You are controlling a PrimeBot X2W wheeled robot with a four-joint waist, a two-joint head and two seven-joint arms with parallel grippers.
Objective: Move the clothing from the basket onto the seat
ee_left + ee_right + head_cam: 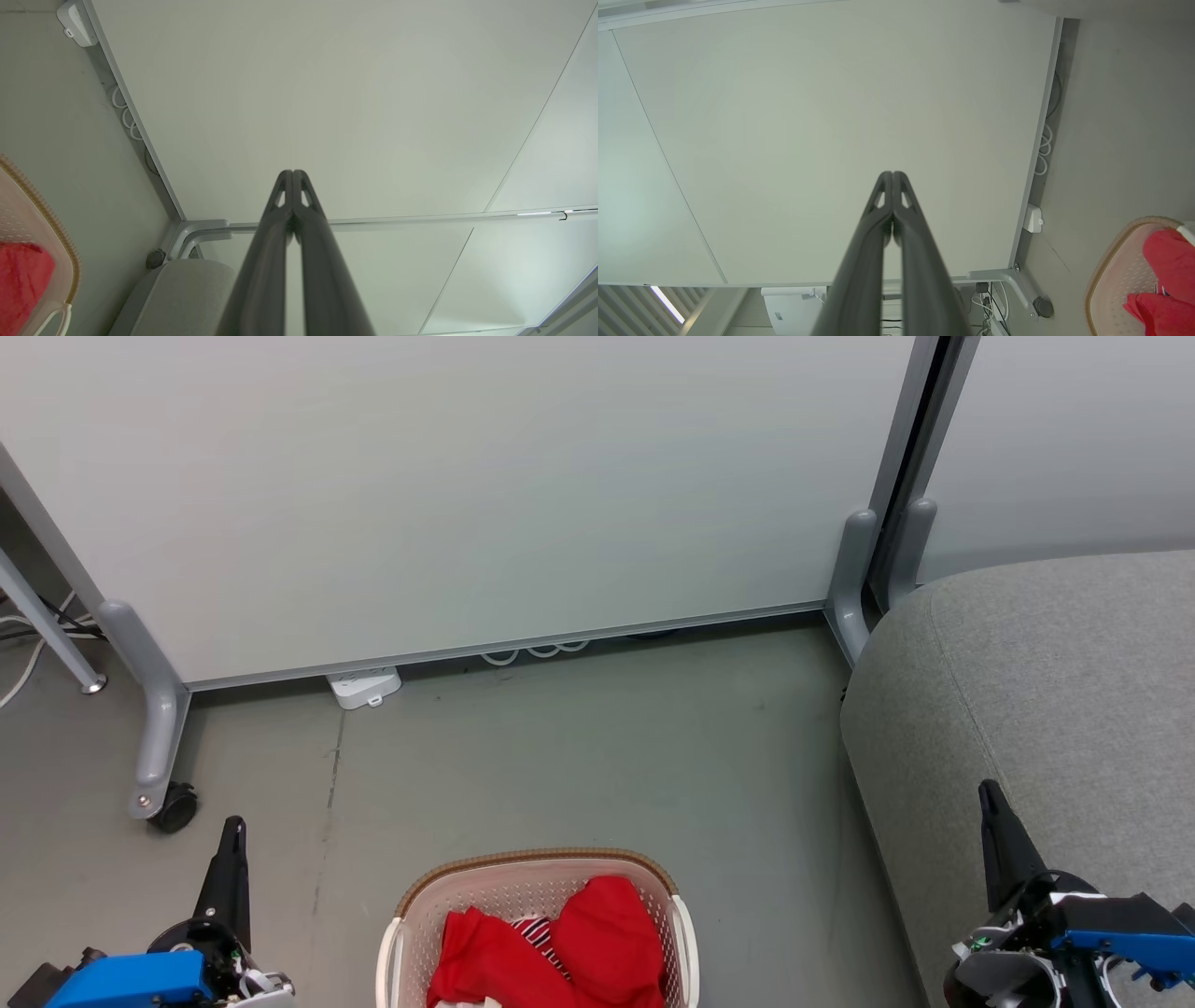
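The cream basket [537, 879] with a brown rim stands on the floor at the bottom centre, holding the red clothing [560, 947] in a heap. The grey seat [1036, 681] fills the right side. My left gripper [234, 823] is shut and empty at the lower left, left of the basket. Over the seat's front part at the lower right, my right gripper [986, 789] is shut and empty. In the left wrist view the gripper [293, 172] points at the white wall panel, with the basket [51, 224] and clothing [21, 280] at the left edge. The right wrist view shows its gripper [893, 173], basket [1115, 261] and clothing [1169, 266].
A white partition panel [467, 485] on grey wheeled feet [159, 728] runs across the back. A white power strip [364, 687] and coiled cable [537, 651] lie at its base. Grey floor [607, 756] stretches between partition, basket and seat.
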